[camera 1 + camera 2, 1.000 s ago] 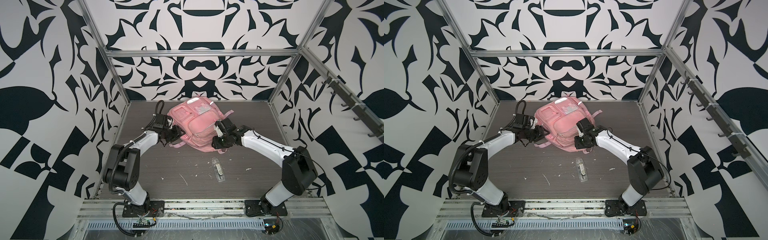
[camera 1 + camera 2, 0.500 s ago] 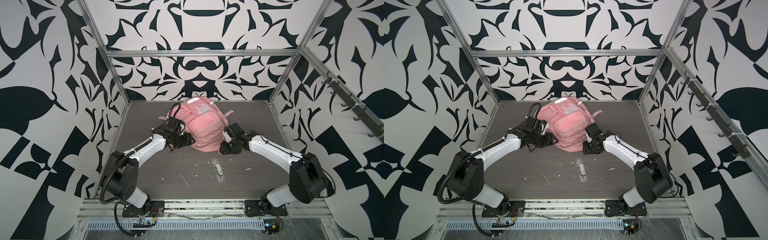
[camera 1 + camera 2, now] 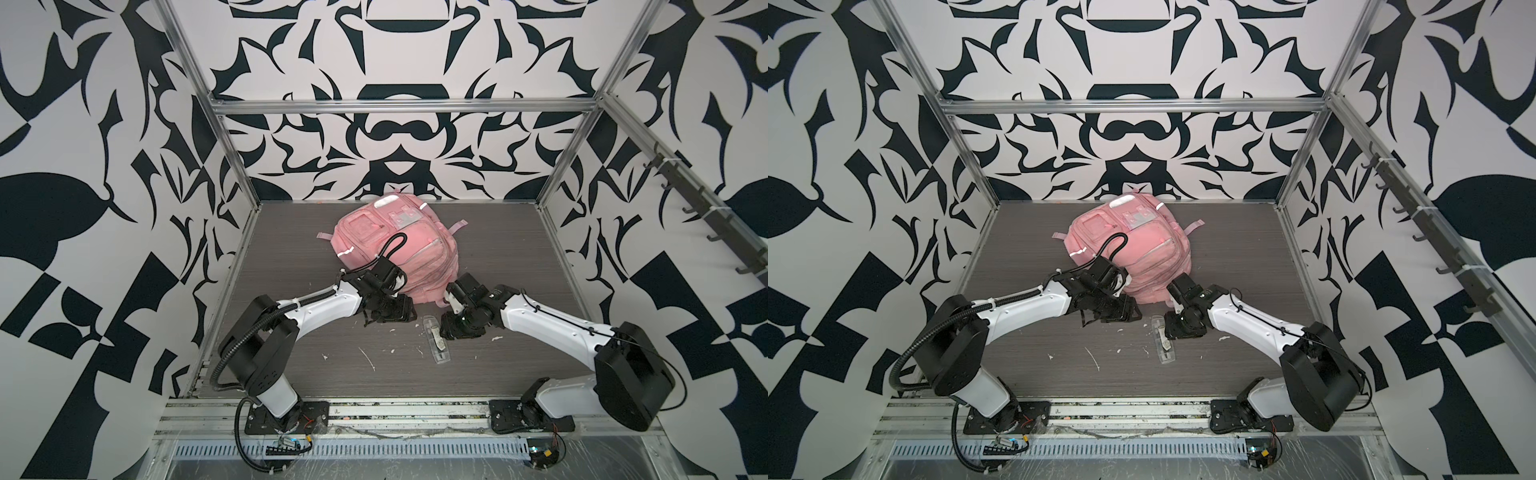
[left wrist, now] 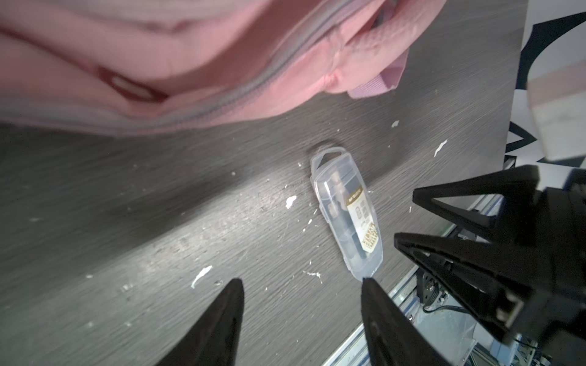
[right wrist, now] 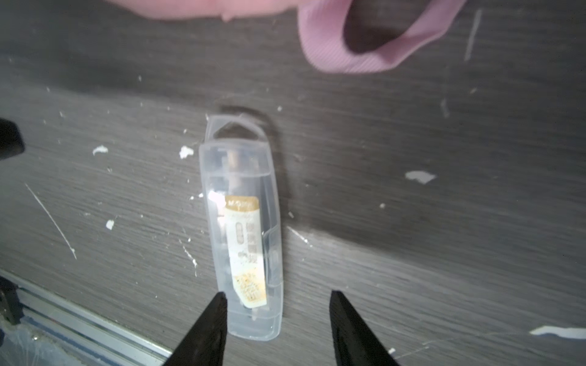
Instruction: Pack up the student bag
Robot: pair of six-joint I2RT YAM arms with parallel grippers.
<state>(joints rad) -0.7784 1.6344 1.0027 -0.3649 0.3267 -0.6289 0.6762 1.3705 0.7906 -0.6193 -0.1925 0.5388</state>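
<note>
Pink fabric marks the student bag (image 3: 395, 249), lying toward 12 o'clock on the grey table (image 3: 519, 270) in both top views. At its 6 o'clock lies a clear plastic case (image 3: 436, 349). The left gripper (image 3: 405, 318) sits at the case's 10 o'clock and the right gripper (image 3: 449, 330) at its 2 o'clock.

The left wrist view shows the left jaws spread, with only bare table between them.

The right wrist view shows the right jaws parted over the case's near end, clamping nothing. Inside the case sit a gold-printed label and a thin dark piece too blurred to name.
</note>
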